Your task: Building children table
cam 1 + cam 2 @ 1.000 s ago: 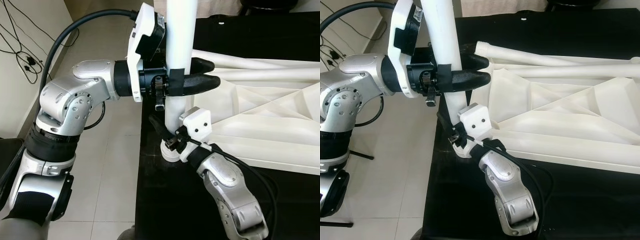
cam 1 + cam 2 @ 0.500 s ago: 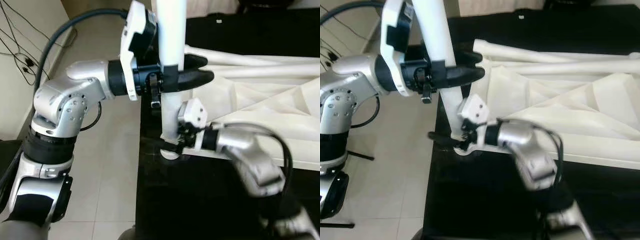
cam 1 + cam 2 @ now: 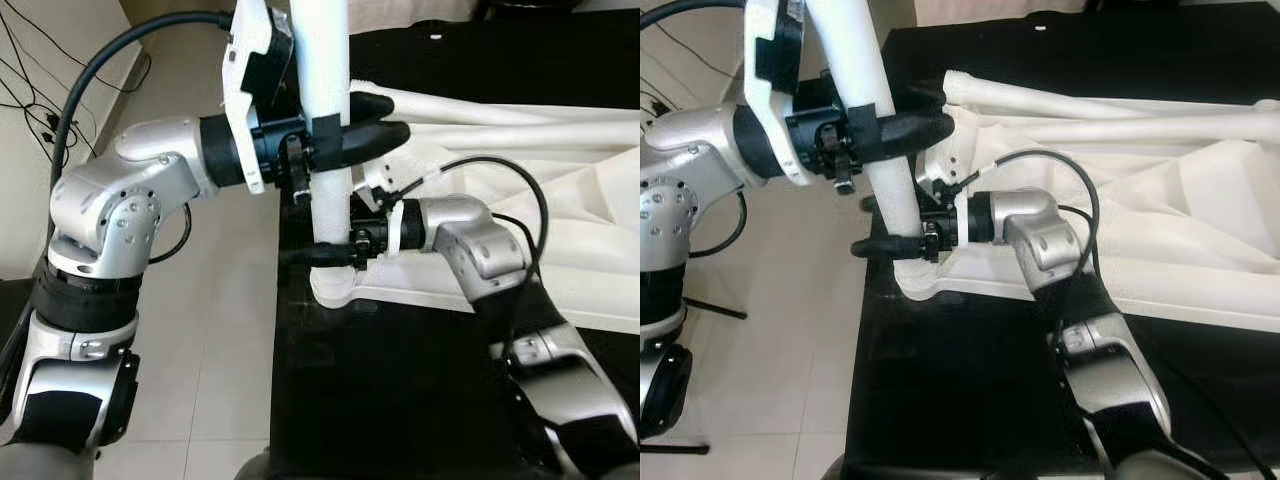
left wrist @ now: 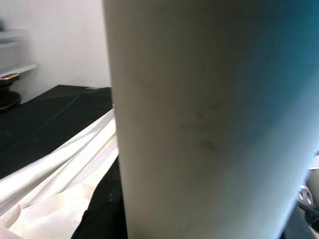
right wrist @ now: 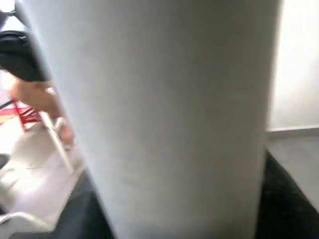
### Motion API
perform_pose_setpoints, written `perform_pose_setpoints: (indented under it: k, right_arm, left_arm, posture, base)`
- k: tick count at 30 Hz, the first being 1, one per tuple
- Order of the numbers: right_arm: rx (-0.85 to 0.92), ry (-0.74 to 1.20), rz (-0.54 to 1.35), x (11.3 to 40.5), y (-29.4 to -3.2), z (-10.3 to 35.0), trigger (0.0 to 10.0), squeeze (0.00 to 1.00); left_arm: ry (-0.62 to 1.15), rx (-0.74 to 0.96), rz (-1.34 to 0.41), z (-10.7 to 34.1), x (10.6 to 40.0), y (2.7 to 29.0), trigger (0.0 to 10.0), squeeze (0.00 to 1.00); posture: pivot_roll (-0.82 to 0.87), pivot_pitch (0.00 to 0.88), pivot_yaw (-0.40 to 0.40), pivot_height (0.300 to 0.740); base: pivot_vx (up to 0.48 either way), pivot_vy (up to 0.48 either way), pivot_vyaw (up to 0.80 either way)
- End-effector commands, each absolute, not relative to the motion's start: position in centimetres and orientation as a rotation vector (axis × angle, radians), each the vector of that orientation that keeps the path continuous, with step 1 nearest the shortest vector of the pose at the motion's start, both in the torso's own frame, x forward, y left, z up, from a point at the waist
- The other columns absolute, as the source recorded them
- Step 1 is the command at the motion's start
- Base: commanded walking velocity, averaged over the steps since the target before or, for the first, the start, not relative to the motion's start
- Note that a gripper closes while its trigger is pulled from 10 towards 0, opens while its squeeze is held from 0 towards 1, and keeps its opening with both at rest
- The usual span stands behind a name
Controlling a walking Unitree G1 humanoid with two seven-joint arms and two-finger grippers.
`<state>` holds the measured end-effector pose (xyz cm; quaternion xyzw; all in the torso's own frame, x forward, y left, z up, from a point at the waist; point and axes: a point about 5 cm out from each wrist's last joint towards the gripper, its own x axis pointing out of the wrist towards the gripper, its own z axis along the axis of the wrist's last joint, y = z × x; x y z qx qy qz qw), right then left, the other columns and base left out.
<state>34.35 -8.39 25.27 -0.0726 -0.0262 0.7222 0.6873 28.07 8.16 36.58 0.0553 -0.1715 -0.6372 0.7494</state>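
Note:
A white table leg (image 3: 330, 215) stands upright with its foot in the corner socket (image 3: 335, 287) of the upturned white tabletop (image 3: 560, 200). My left gripper (image 3: 400, 118) comes in from the left and is shut on the leg about halfway up, its black fingers (image 3: 375, 140) passing either side. My right gripper (image 3: 872, 227) reaches leftward from over the tabletop and is shut on the leg just above the socket. The leg (image 4: 199, 124) is very close in the left wrist view, and the leg (image 5: 174, 124) looms just as near in the right wrist view.
Two more white legs (image 3: 520, 130) lie across the tabletop at the back. Everything rests on a black surface (image 3: 400, 400) whose left edge drops to a tiled floor (image 3: 220, 330). Cables (image 3: 30, 110) trail on the floor at far left.
My right arm has swung from below the leg to its right side, and its gripper now clasps the leg's lower part from the right. The left gripper keeps its hold.

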Motion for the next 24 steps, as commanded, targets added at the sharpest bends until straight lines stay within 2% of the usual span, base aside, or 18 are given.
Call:
perform_pose_setpoints:
  k: [1, 10, 11, 12, 13, 14, 18, 22, 23, 24]
  right_arm:
    - [-0.167, -0.11, 1.707, 34.0, -6.6, 25.9, 0.0, 0.0]
    - [-0.229, -0.089, 1.731, 34.1, -6.8, 25.5, 0.0, 0.0]
    - [-0.279, -0.093, 1.699, 34.2, -7.0, 25.2, 0.0, 0.0]
    - [-0.279, -0.093, 1.699, 34.2, -7.0, 25.2, 0.0, 0.0]
    - [-0.298, -0.097, 1.676, 34.2, -7.1, 25.1, 0.0, 0.0]
    - [-0.317, -0.11, 1.644, 33.9, -7.3, 25.1, 0.0, 0.0]
    - [-0.349, -0.126, 1.596, 33.5, -7.7, 24.8, 0.0, 0.0]
    - [-0.378, -0.081, 1.508, 31.6, -8.7, 23.3, 0.0, 0.0]
    - [-0.371, -0.043, 1.478, 30.7, -9.1, 22.4, 0.0, 0.0]
    - [-0.371, -0.043, 1.478, 30.7, -9.1, 22.4, 0.0, 0.0]
  left_arm:
    - [-0.357, 0.136, -1.494, 36.7, 26.7, 6.1, 0.0, 0.0]
    - [-0.372, 0.137, -1.499, 38.2, 26.8, 5.1, 0.0, 0.0]
    - [-0.375, 0.103, -1.514, 38.5, 26.0, 4.9, 0.0, 0.25]
    - [-0.375, 0.103, -1.514, 38.5, 26.0, 4.9, 0.0, 0.25]
    - [-0.376, 0.109, -1.507, 38.4, 25.7, 5.0, 0.0, 1.0]
    - [-0.382, 0.124, -1.484, 38.0, 25.5, 5.2, 10.0, 1.0]
    - [-0.375, 0.147, -1.47, 37.2, 25.5, 5.7, 10.0, 1.0]
    - [-0.333, 0.144, -1.456, 35.4, 27.4, 7.5, 10.0, 1.0]
    - [-0.319, 0.143, -1.459, 34.9, 28.0, 8.1, 10.0, 0.0]
    - [-0.319, 0.143, -1.459, 34.9, 28.0, 8.1, 10.0, 0.0]
  posture:
    - [0.02, 0.24, 0.095, 0.74]
    - [0.02, 0.243, 0.095, 0.74]
    - [0.0, 0.25, 0.094, 0.74]
    - [0.0, 0.25, 0.094, 0.74]
    - [0.0, 0.25, 0.094, 0.74]
    - [-0.01, 0.251, 0.092, 0.74]
    - [-0.02, 0.257, 0.088, 0.74]
    - [-0.03, 0.273, 0.076, 0.74]
    - [-0.03, 0.281, 0.067, 0.74]
    - [-0.03, 0.281, 0.067, 0.74]
  base:
    - [0.0, 0.0, 0.0]
    - [0.0, 0.0, 0.0]
    - [0.0, 0.0, 0.0]
    - [0.0, 0.0, 0.0]
    - [0.0, 0.0, 0.0]
    - [0.0, 0.0, 0.0]
    - [0.0, 0.0, 0.0]
    - [0.0, 0.0, 0.0]
    - [0.0, 0.0, 0.0]
    - [0.0, 0.0, 0.0]
